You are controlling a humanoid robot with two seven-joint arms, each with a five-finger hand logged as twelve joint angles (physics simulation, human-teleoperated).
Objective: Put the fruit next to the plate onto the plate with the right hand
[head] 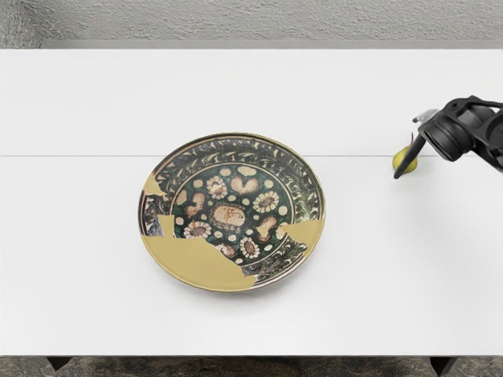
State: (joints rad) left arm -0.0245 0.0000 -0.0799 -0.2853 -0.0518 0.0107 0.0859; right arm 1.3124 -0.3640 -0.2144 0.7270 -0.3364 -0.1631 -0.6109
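Observation:
A round patterned plate (pixel 165 259), dark green with cream flowers and gold patches, lies on the white table at the centre of the head view. To its right, apart from the rim, sits a small yellow-green fruit (pixel 402 161), partly hidden by my right hand (pixel 424 141). That black hand comes in from the right edge and hovers just over the fruit. One dark finger (pixel 408 160) points down across the front of the fruit. I cannot tell whether the hand's fingers close around the fruit. The left arm does not show.
The white table (pixel 78 298) stretches wide on both sides of the plate, with its front edge near the bottom of the view. A thin seam crosses the tabletop behind the plate. A grey wall stands beyond the far edge.

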